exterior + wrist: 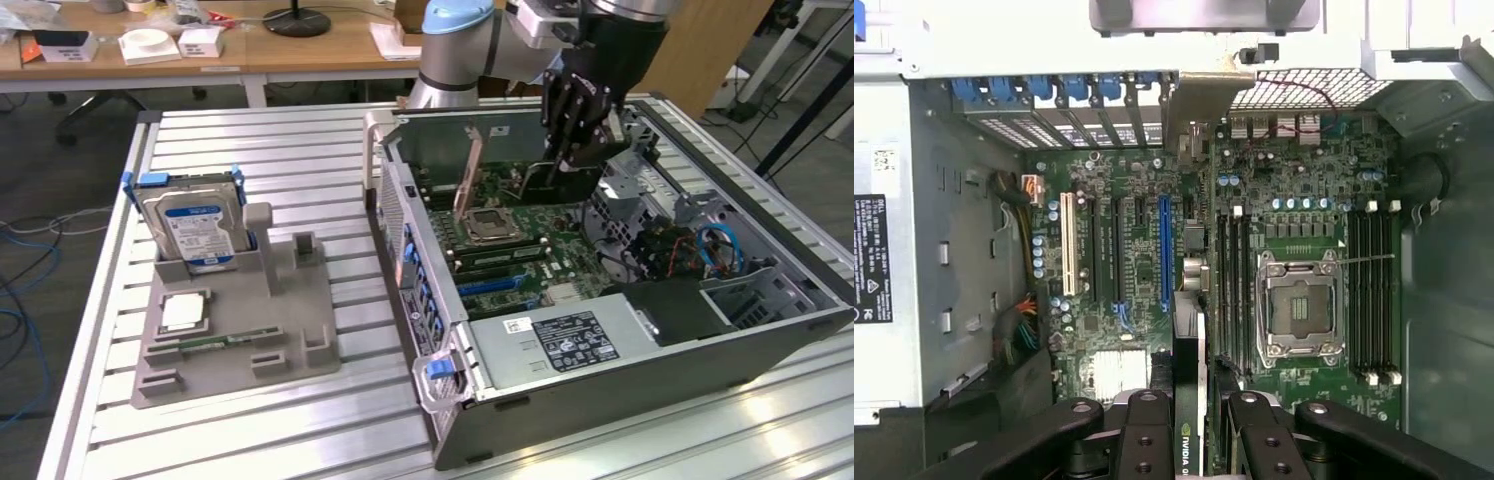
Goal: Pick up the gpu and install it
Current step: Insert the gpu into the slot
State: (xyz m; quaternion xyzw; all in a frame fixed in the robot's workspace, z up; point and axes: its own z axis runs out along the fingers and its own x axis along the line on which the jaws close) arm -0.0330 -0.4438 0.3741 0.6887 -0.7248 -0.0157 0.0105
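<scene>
My gripper (582, 140) hangs inside the open computer case (441, 330), over the far end of the motherboard (534, 240). It is shut on the gpu (558, 180), a dark card hanging edge-down just above the board. In the wrist view the gpu (1190, 350) shows edge-on between the black fingers (1144, 440), with its silver bracket (1199, 100) reaching the case's rear slot wall. The card's edge runs next to the blue expansion slot (1165, 250); whether it touches the board I cannot tell.
A grey holder (254, 340) stands on the slatted metal table at the exterior view's left. It carries an upright hard drive (198, 230), a processor chip (183, 312) and a memory stick (214, 345). Inside the case are the processor socket (1299, 305), the power supply (567, 345) and blue cables (721, 248).
</scene>
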